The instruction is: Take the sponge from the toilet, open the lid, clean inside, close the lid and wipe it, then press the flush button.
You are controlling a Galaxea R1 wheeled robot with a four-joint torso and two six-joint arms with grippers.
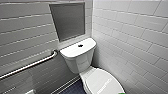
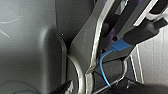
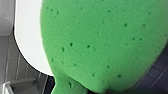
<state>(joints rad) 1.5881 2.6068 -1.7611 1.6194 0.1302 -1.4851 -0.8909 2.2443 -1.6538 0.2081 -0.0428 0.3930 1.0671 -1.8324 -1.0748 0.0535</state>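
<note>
Head view gives us the toilet (image 1: 77, 60) in the tiled corner, its lid (image 1: 100, 81) shut flat, with a sliver of the sponge (image 1: 121, 93) just beside the lid's front. Right wrist view puts the sponge (image 3: 100, 42) close before the camera, over the lid's white edge, with dark floor tiles (image 3: 155, 72) beside it. Whether it touches the lid we cannot tell.

We judge the step to be using the held sponge on the toilet. Done well, that means a firm squeeze across its middle and an even wipe over the surface.

The right gripper is clamped on the sponge, and the left gripper is open. The right arm seems low at the toilet's front, and the left seems tucked against the robot's body.
</note>
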